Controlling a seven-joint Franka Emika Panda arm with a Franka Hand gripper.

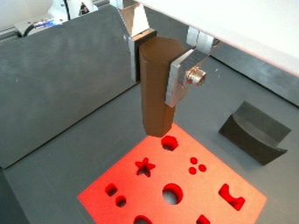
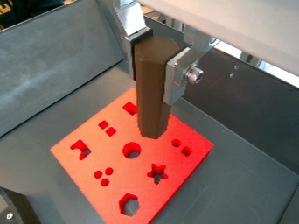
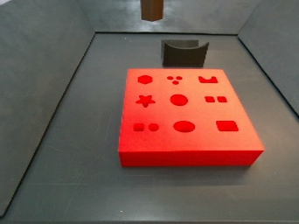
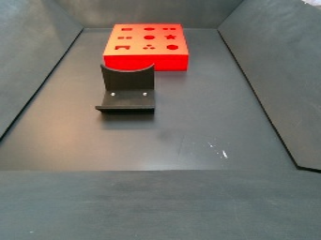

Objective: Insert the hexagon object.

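My gripper is shut on the hexagon object, a long brown hexagonal peg held upright between the silver fingers; both wrist views show this. The peg hangs high above the red block, apart from it. In a wrist view its lower end lies just beside the block's hexagon hole. In a side view only the peg's lower end shows at the upper edge, above the far end of the red block with its hexagon hole. The gripper is out of both side views.
The fixture, dark grey with a curved notch, stands on the floor just beyond the red block; it also shows in the wrist view and side view. Grey walls enclose the floor. The block has several other shaped holes.
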